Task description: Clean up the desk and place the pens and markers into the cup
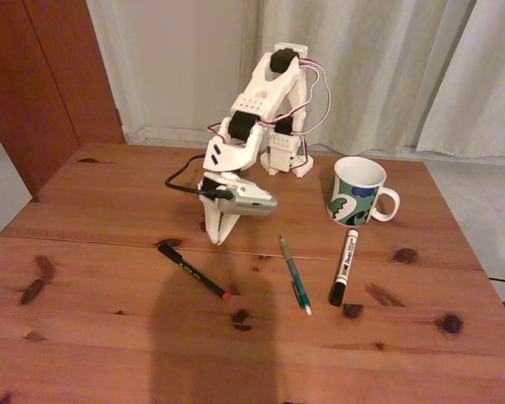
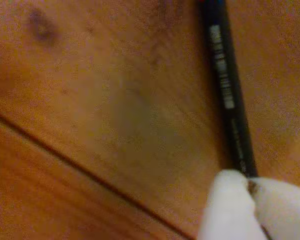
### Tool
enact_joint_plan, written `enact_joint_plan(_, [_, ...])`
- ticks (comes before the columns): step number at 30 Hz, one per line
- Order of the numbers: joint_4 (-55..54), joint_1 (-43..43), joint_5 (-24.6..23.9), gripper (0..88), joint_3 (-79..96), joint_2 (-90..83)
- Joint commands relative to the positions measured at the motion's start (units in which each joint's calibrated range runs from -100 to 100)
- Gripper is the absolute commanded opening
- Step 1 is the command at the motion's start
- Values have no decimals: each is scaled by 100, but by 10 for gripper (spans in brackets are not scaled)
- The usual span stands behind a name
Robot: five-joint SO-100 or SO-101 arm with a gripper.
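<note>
Reaching low over the desk (image 1: pixel 84 278), we have the gripper (image 1: pixel 216 236) at the black pen (image 1: pixel 194 271), jaws seemingly together at its end, since it lies farthest from the cup (image 1: pixel 359 191).

Your desk (image 1: pixel 84 337), fixed view: three sticks lie in a row.
Left: thin pen (image 1: pixel 194 271).
Middle: slim pen (image 1: pixel 294 273).
Right: marker (image 1: pixel 344 267), in front of cup (image 1: pixel 359 192).

arm folded forward toward 7 o'clock, gripper (image 1: pixel 216 238) pointing down at a slant, fingers (image 2: pixel 225 210) nearly together, tips at desk level.
</note>
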Motion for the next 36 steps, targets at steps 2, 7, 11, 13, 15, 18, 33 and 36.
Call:
enact_joint_plan(2, [-502, 139, 61, 6, -414, 203])
enact_joint_plan(7, [-468, 203, 67, 6, -1244, 617])
enact_joint_plan(11, [126, 268, 82, 6, -2100, 1030])
enact_joint_plan(13, [779, 356, 135, 6, -2687, 1212])
enact_joint_plan(15, [1571, 396, 213, 6, -3318, 1411])
enact_joint_plan(18, [2698, 396, 229, 6, -4237, 1717])
enact_joint_plan(33, [4745, 404, 229, 12, -6266, 2760])
enact_joint_plan(36, [4745, 404, 224, 12, -6393, 2950])
